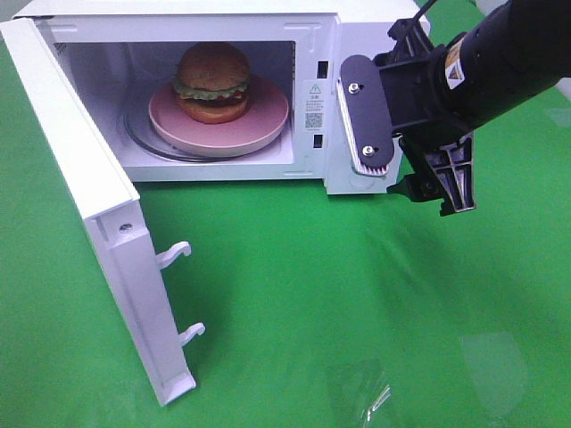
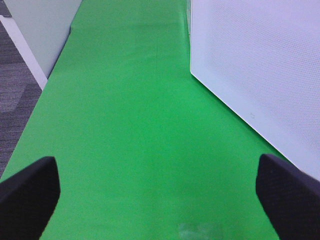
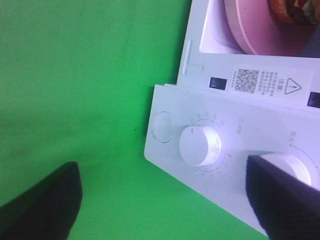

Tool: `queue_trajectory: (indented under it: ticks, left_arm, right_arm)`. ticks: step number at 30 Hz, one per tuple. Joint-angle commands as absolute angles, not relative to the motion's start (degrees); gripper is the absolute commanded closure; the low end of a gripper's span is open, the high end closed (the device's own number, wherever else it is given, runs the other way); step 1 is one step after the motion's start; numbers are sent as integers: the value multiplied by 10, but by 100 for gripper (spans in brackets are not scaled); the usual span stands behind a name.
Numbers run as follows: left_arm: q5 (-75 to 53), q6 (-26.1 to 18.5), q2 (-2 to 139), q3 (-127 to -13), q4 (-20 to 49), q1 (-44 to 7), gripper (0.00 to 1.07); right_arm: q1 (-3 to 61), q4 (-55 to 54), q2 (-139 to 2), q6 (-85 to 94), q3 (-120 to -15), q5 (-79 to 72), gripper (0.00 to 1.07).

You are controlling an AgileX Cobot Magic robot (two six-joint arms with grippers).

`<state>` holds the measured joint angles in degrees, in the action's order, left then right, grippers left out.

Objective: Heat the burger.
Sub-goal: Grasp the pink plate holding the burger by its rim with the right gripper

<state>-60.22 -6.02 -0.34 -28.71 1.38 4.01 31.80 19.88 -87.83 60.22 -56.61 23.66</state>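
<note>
Right end effector [image 1: 406, 152] is hovering released, jaws spread wide and gripping nothing, in front of the control panel [image 3: 170, 155] of the microwave [image 1: 326, 45]. Left end effector [image 2: 160, 200] is hanging released above the green desk [image 2: 125, 125]. At 9 o'clock from the right end effector, the burger [image 1: 212, 82] is sitting on the pink plate [image 1: 268, 120] inside the cavity. The door [image 1: 89, 205] is standing open toward 7 o'clock.

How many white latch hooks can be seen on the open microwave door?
2. One hook sticks out midway down the inner edge of the door; the other hook is below it, near the bottom corner. None looks hidden.
</note>
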Motion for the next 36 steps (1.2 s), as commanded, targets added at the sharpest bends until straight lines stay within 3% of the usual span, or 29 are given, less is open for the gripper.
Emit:
queue_trajectory:
  ticks: [1,19,36]
  left_arm:
    - [-595,-61,-13,-286,14,42,7]
    - [-595,-61,-13,-286,14,42,7]
    - [-595,-61,-13,-286,14,42,7]
  right_arm:
    - [317,200,-877,592,-570,228,11]
    - [348,264,-897,521,-579,207,14]
    - [375,264,-1035,516,-700,196,18]
